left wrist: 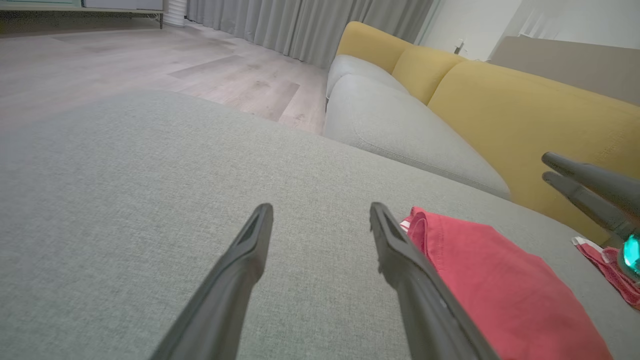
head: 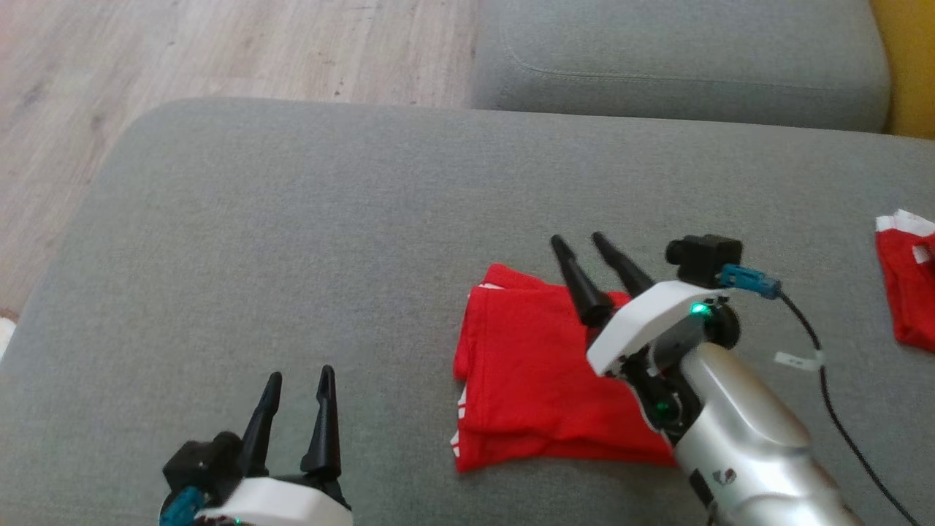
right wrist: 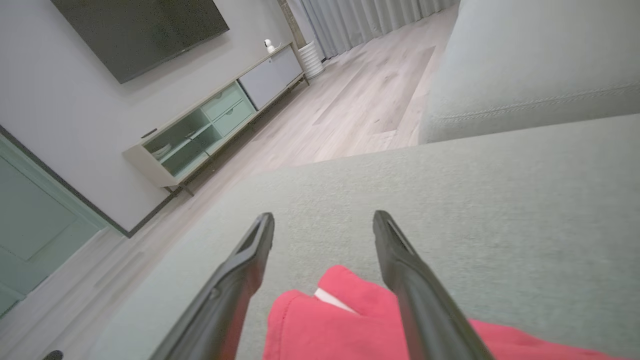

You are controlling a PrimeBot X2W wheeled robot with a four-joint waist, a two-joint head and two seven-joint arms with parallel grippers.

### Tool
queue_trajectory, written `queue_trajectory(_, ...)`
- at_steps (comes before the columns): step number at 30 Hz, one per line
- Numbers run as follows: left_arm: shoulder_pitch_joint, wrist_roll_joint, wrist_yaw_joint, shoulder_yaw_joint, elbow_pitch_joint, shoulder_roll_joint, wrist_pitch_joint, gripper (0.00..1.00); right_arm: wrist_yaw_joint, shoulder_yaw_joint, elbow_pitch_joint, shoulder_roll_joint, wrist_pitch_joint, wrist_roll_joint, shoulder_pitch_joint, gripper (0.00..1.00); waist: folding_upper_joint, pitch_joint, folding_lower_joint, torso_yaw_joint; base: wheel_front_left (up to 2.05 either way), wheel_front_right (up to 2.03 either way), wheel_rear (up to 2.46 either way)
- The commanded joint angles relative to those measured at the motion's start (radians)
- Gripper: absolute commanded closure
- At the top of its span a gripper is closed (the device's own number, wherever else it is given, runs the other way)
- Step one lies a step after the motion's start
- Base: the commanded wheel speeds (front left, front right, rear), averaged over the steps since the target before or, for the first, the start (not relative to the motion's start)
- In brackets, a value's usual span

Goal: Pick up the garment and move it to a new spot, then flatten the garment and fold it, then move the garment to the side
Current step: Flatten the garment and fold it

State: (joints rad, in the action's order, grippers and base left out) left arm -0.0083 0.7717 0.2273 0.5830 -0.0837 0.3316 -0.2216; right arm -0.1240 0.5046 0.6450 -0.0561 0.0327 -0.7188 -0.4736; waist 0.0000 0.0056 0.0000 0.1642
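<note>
Surface: broad grey fabric cushion (head: 292,241), woven texture, flat. A second grey seat cushion (head: 679,51) adjoins its far edge, and mustard-yellow backrests (left wrist: 525,115) stand behind that.

Garment (head: 533,372): red, folded into a rough rectangle with layered edges and white trim at the left corners. It lies on the cushion right of centre, toward the near side.

Right gripper (head: 578,238): fingers spread apart, nothing pinched between them, poised over the garment's far edge. Contact with the cloth cannot be judged. A black cable (head: 825,380) trails from the wrist across the cushion.

Left gripper (head: 300,372): fingers also spread wide and empty, over bare cushion to the left of the garment and apart from it.

Another red cloth (head: 906,285) with white trim sits at the cushion's right edge, well apart from the folded one.

Room: pale wood-plank floor (head: 219,51), grey curtains (left wrist: 300,25), a wall-mounted dark screen (right wrist: 140,30) above a low cabinet (right wrist: 210,130).
</note>
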Motion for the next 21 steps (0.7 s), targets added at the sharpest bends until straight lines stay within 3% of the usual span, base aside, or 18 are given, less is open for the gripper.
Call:
queue_trajectory(1, -0.055, -0.009, -0.003, -0.029, 0.026, 0.002, -0.013, 0.00, -0.007, -0.005, -0.026, 0.006, 0.021, 0.028, -0.036, 0.00, 0.0000, -0.002, 0.0000, -0.007, 0.00, 0.00, 0.00)
queue_trajectory(7, -0.074, -0.020, -0.003, -0.015, 0.023, -0.002, -0.007, 0.00, -0.007, -0.161, -0.055, 0.001, 0.075, 0.261, 0.027, 0.00, 0.0000, -0.016, 0.0000, -0.039, 0.00, 0.00, 0.00)
queue_trajectory(14, -0.078, -0.023, 0.003, -0.023, -0.007, -0.004, -0.013, 0.00, -0.007, -0.348, -0.241, 0.004, 0.088, 0.505, 0.238, 0.00, 0.0000, -0.039, 0.0000, -0.080, 0.00, 0.00, 0.00)
queue_trajectory(21, -0.029, -0.023, 0.004, -0.049, -0.032, 0.002, -0.029, 0.00, -0.007, -0.416, -0.398, 0.006, 0.082, 0.516, 0.429, 0.00, 0.0000, -0.062, 0.0000, -0.095, 0.00, 0.00, 0.00)
